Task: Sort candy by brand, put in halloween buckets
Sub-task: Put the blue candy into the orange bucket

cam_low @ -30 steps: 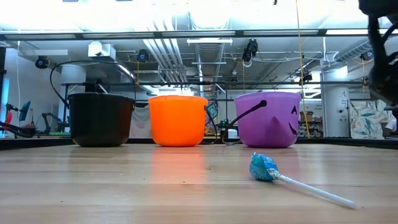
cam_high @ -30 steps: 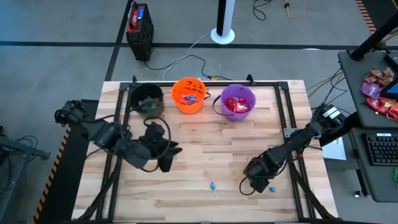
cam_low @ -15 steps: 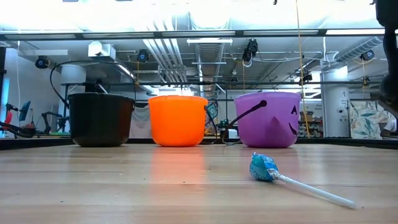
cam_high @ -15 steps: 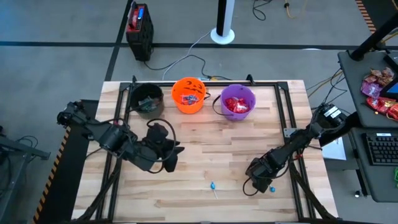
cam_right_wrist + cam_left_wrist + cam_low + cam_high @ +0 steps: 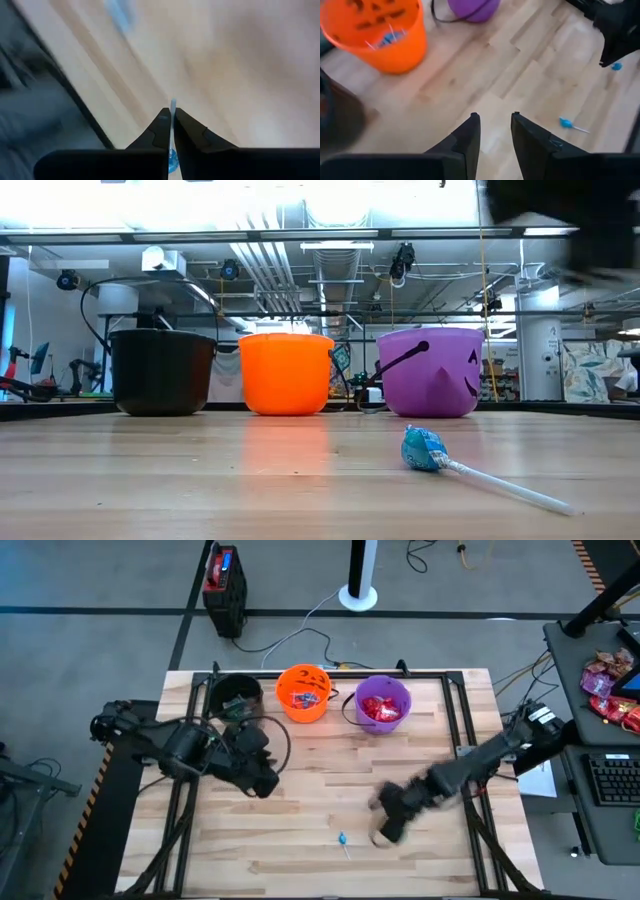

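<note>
Right gripper [image 5: 171,131]: pinched on a blue lollipop [image 5: 172,156] by its stick — it has swung from the table's right front toward the middle.
Left gripper [image 5: 493,131]: fingers narrowly apart and empty, now nearer the black bucket [image 5: 237,698].
Loose lollipop [image 5: 343,841]: unmoved at the front.
Orange bucket [image 5: 303,692], purple bucket [image 5: 382,704]: candy inside, unchanged.

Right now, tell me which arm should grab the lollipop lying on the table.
Left. The left gripper is open and empty, facing the loose lollipop. The right gripper is nearer but shut on the stick of another lollipop.
</note>
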Controlling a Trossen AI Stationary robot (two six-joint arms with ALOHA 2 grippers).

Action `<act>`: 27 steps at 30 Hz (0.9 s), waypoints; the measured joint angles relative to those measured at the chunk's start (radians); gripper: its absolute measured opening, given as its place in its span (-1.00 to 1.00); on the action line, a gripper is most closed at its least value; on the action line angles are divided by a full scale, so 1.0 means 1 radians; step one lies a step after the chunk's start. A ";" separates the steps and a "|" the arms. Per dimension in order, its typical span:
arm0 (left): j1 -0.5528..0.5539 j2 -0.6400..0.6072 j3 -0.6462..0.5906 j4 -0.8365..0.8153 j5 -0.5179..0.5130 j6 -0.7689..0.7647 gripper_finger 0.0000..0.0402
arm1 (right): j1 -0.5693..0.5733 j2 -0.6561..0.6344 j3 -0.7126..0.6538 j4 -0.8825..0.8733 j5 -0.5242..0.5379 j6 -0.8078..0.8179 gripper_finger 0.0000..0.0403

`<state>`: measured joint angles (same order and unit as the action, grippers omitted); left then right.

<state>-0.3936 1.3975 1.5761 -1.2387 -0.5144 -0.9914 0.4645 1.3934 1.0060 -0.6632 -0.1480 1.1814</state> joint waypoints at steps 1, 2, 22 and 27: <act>0.014 -0.006 0.000 0.000 0.000 0.033 -0.55 | -0.046 0.001 0.051 0.005 0.047 -0.054 -0.95; 0.032 -0.012 0.000 0.002 0.000 0.066 -0.57 | -0.096 0.010 0.105 0.010 0.091 -0.116 -0.95; 0.193 -0.195 -0.013 -0.062 -0.188 0.460 -0.62 | -0.784 0.464 0.794 0.389 0.227 -1.059 -0.93; 0.193 -0.245 -0.039 -0.061 -0.195 0.451 -0.62 | -0.798 0.578 0.955 0.292 0.248 -1.037 -0.75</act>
<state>-0.2005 1.1524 1.5370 -1.2995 -0.7094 -0.5400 -0.3337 1.9718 1.9610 -0.3709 0.1001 0.1448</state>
